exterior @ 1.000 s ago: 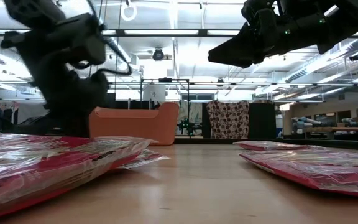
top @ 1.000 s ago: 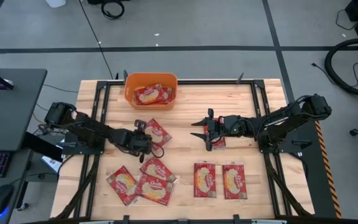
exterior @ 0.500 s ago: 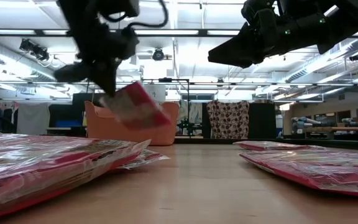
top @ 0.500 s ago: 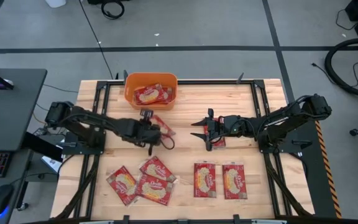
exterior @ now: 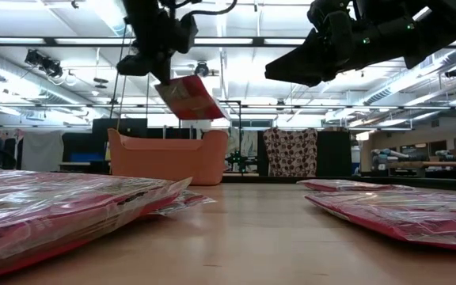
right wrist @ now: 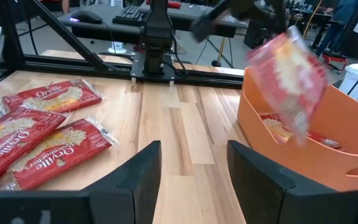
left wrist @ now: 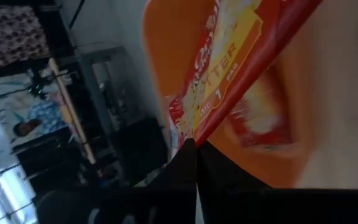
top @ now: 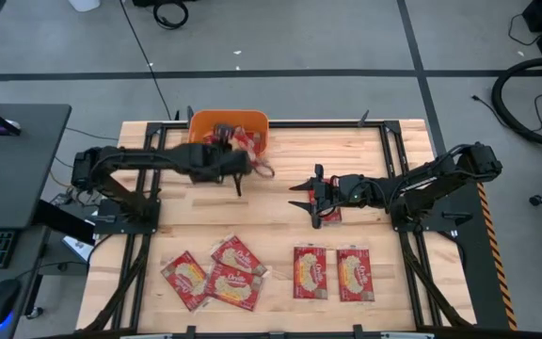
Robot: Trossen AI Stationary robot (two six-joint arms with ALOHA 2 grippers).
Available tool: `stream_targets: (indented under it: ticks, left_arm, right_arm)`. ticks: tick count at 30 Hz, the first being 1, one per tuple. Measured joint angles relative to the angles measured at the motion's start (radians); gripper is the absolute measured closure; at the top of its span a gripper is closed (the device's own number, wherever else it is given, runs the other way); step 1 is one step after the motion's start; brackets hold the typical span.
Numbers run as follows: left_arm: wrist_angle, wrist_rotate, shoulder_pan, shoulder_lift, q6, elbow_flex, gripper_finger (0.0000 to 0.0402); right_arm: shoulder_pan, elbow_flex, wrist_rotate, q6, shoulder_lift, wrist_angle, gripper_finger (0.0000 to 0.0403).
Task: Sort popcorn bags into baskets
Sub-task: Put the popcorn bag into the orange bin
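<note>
While the left gripper [top: 240, 153] hangs in the air at the near edge of the orange basket [top: 199, 123], its fingers are pinched shut on one corner of a popcorn bag [exterior: 188, 96], which dangles tilted below them, clear of the tabletop [top: 280, 226] and just above the basket's rim. In the left wrist view the held bag [left wrist: 241, 56] shows its red edge and yellow centre close against the orange tub. In the right wrist view a bag [right wrist: 278, 127] already lies flat on the basket's floor beneath the hanging one. The right gripper [top: 301, 195] waits over the middle of the tabletop, well apart from the basket, its fingers [right wrist: 143, 171] about half open and holding nothing; a single bag [top: 330, 216] lies on the wood partly under that arm. Along the front of the tabletop rest five more bags: a cluster of three overlapping ones [top: 215, 273] on the left side and a pair [top: 332, 273] lying side by side, just beside each other, toward the right. In the low view the nearest bags [exterior: 62, 207] lie flat in glossy wrapping on the wood.
</note>
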State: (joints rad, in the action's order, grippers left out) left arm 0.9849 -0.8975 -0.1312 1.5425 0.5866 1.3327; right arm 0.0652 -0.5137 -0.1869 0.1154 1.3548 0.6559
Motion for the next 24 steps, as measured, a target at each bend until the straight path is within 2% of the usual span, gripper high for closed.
stream_targets:
  ticks: [2,6,9,11,13,14,18,21,24]
  left_arm:
    - [-0.038,0.001,-0.067,-0.001,0.023,0.005,0.0401]
    - [-0.098,0.089,-0.216,0.015,-0.011,0.003,0.0401]
    - [-0.129,0.156,-0.318,0.052,-0.086,0.002,0.0401]
    - [-0.153,0.242,-0.379,0.08,-0.166,0.002,0.04]
    - [-0.153,0.33,-0.423,0.112,-0.242,0.002,0.0388]
    - [-0.146,0.337,-0.436,0.127,-0.27,0.002,0.0375]
    - [-0.055,0.346,-0.412,0.139,-0.281,0.002,0.0303]
    - [0.001,0.517,-0.34,0.115,-0.272,0.001,0.026]
    - [0.008,0.725,-0.24,0.089,-0.266,0.002,0.0242]
  right_arm:
    - [0.0,0.0,0.0,0.0,0.0,0.0,0.0215]
    - [0.0,0.0,0.0,0.0,0.0,0.0,0.0215]
    - [0.0,0.0,0.0,0.004,0.0,0.0,0.0215]
    - [0.0,0.0,0.0,0.008,0.0,-0.001,0.0215]
    - [0.0,0.0,0.0,0.008,0.0,-0.002,0.0215]
    - [0.0,0.0,0.0,0.008,0.0,-0.006,0.0215]
    - [0.0,0.0,0.0,0.008,0.0,-0.023,0.0215]
    - [-0.002,0.0,0.0,0.008,0.0,-0.03,0.0215]
    - [-0.004,0.0,-0.001,0.008,0.0,-0.029,0.0215]
